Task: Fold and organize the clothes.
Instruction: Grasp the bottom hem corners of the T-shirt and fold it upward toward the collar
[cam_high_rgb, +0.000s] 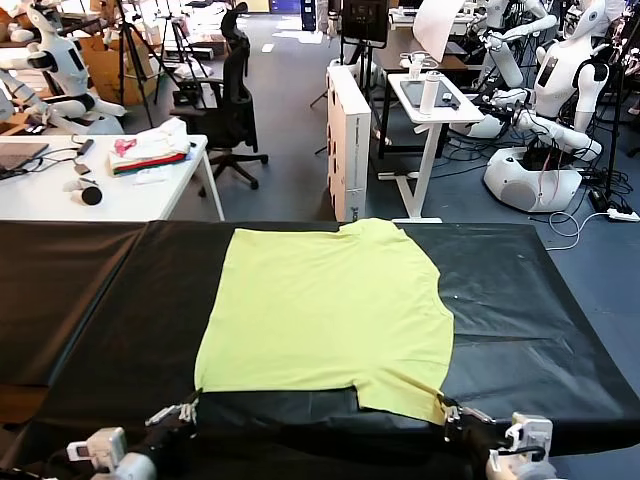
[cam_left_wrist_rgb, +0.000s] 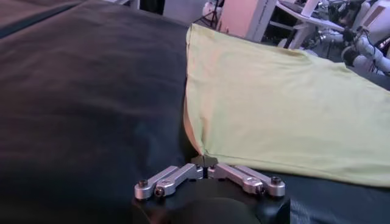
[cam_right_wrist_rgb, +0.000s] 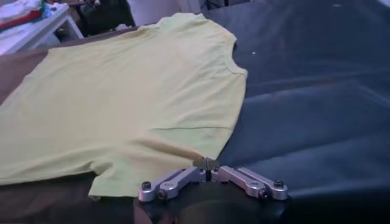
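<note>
The lime-yellow T-shirt (cam_high_rgb: 325, 310) lies spread flat on the black table (cam_high_rgb: 540, 300), with its neck toward my right and its hem toward my left. At the near edge, my left gripper (cam_high_rgb: 190, 408) is shut on the near hem corner; the left wrist view shows that corner of the T-shirt (cam_left_wrist_rgb: 286, 103) running into the closed tips of the left gripper (cam_left_wrist_rgb: 206, 161). My right gripper (cam_high_rgb: 445, 408) is shut on the corner of the near sleeve. In the right wrist view a small ridge of the T-shirt (cam_right_wrist_rgb: 134, 97) leads into the right gripper (cam_right_wrist_rgb: 207, 163). No printed graphic shows.
Beyond the table's far left stands a white desk (cam_high_rgb: 60, 195) with a folded stack of garments (cam_high_rgb: 150, 150). An office chair (cam_high_rgb: 232, 95), a white cabinet (cam_high_rgb: 348, 140), a small stand (cam_high_rgb: 432, 110) and other robots (cam_high_rgb: 560, 90) stand farther back.
</note>
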